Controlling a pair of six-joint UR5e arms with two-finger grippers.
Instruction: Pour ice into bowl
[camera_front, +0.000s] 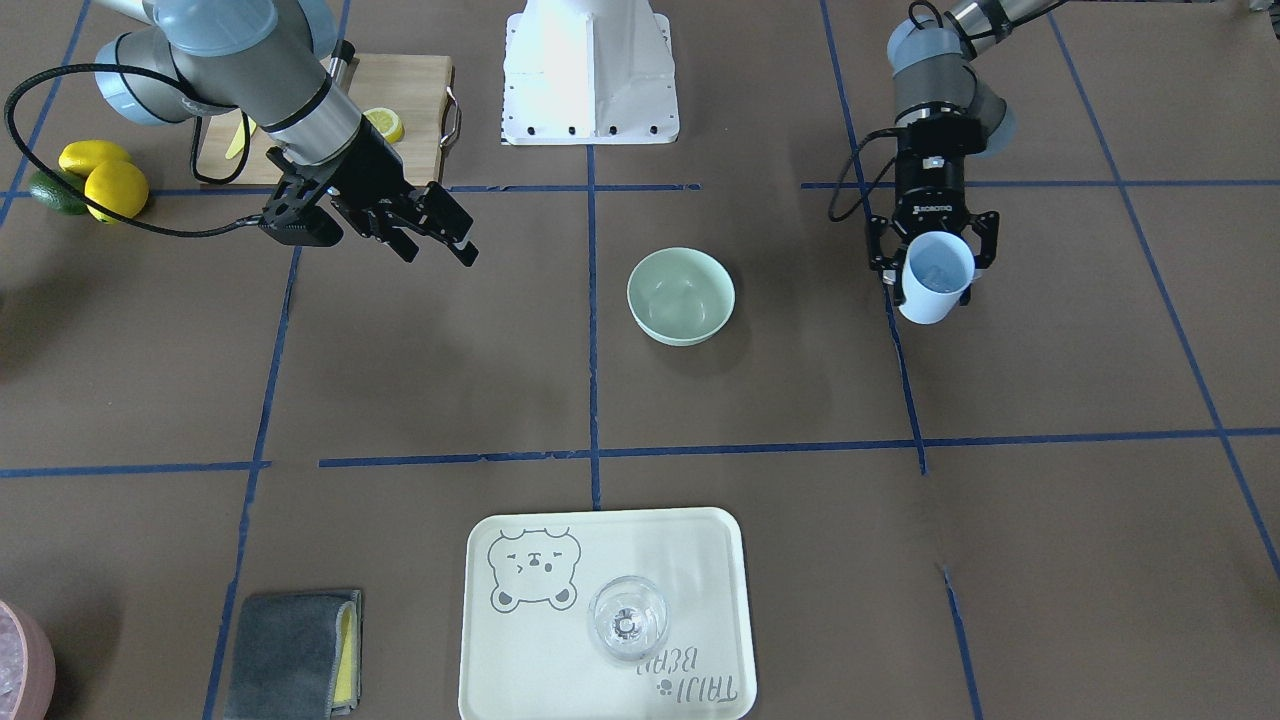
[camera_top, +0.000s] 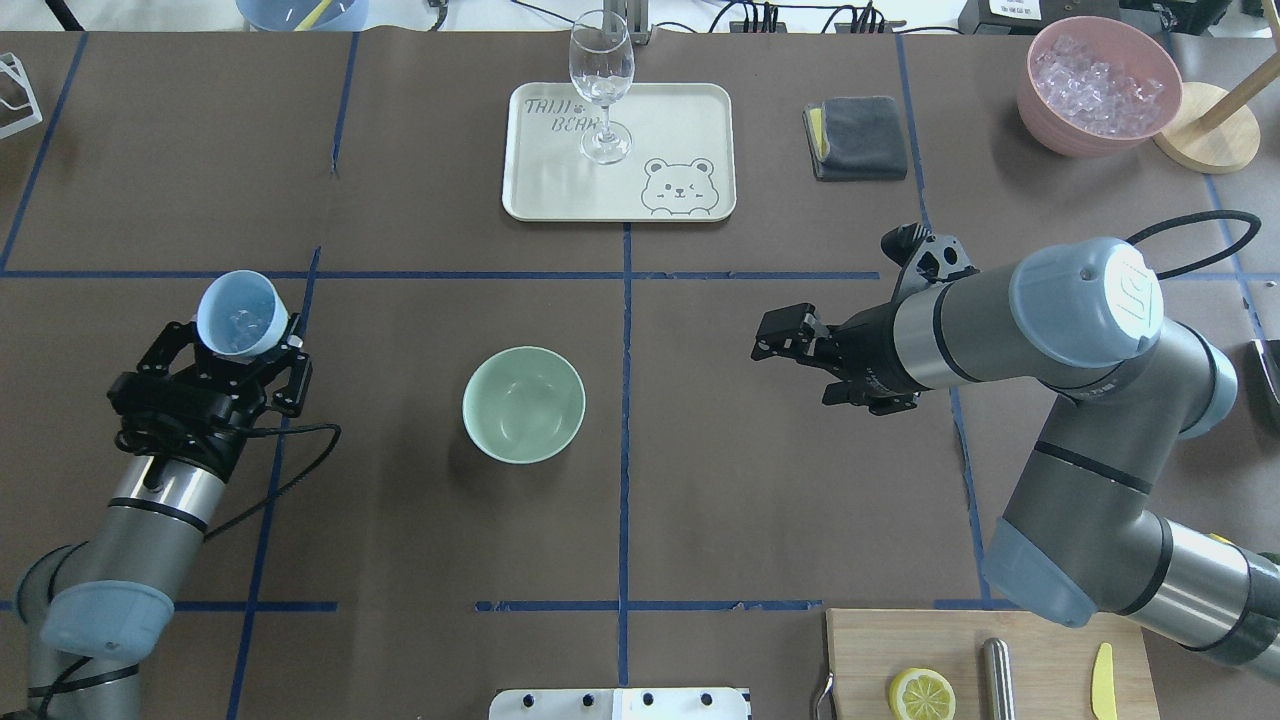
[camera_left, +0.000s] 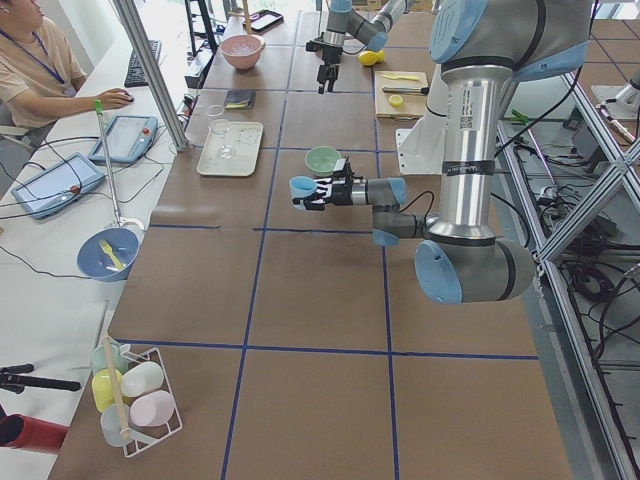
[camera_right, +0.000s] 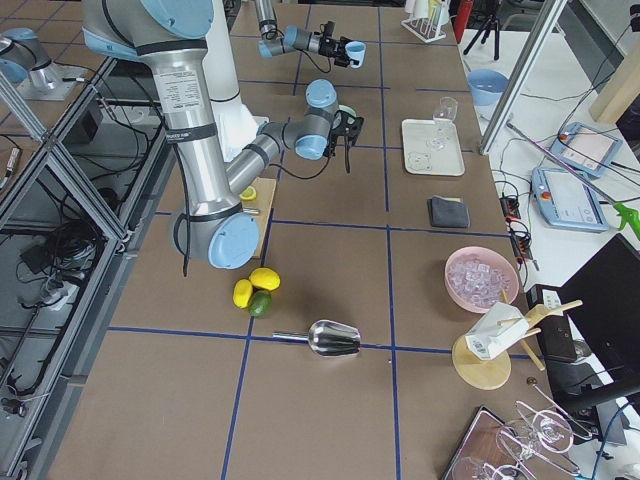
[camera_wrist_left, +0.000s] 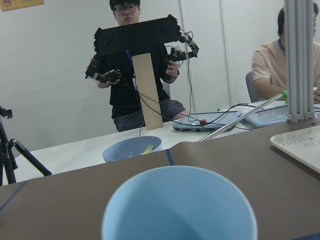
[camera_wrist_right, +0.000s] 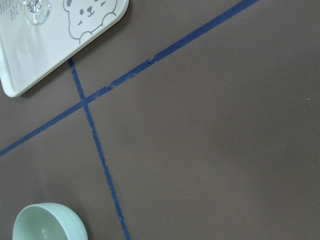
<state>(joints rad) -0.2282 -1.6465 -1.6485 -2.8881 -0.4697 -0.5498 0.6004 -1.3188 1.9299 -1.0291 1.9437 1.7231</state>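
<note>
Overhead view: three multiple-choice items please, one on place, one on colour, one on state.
1. Where is the wine glass? A in the bowl; B on the tray; C in the left gripper.
2. What colour is the cup that the left gripper holds? A pink; B white; C light blue.
3. What state is the bowl in? A empty; B filled; C upside down.
B, its foot rests on the tray; C, its wall is light blue; A, its bare inside shows.

Bowl (camera_top: 523, 404) mint green. Cup (camera_top: 240, 314) light blue. Tray (camera_top: 690, 110) cream, grey bear print. Table (camera_top: 760, 480) brown, blue tape grid.
</note>
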